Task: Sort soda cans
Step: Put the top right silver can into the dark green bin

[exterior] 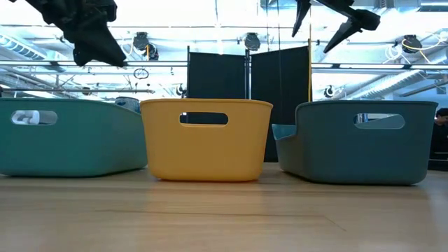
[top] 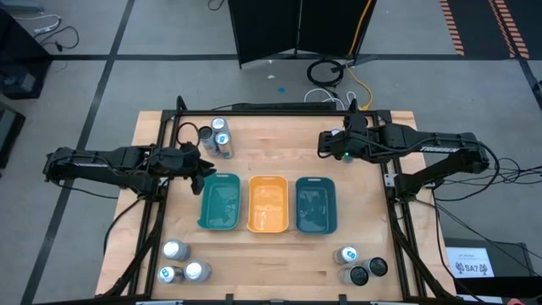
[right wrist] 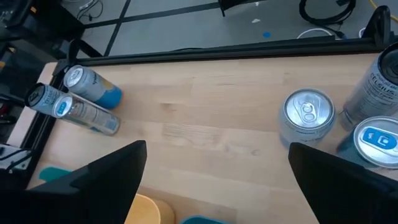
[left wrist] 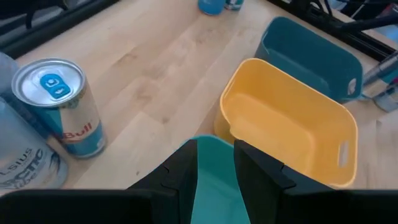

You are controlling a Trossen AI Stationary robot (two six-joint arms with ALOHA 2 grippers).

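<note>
Above worktop (top: pixel 271 254): right gripper (top: pixel 324 144) wide open, empty, beyond blue tray (top: pixel 316 205); left gripper (top: pixel 206 166) part open, empty, over teal tray (top: pixel 220 202). Soda cans (top: pixel 218 135) clustered at corners — only visible from high and wrist views, hidden at low.

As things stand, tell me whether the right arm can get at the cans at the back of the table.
Probably yes. The right gripper is open above bare wood, and nothing stands between it and the cans across the table; the bins sit nearer the front. It would be a short stretch to the nearest ones.
</note>
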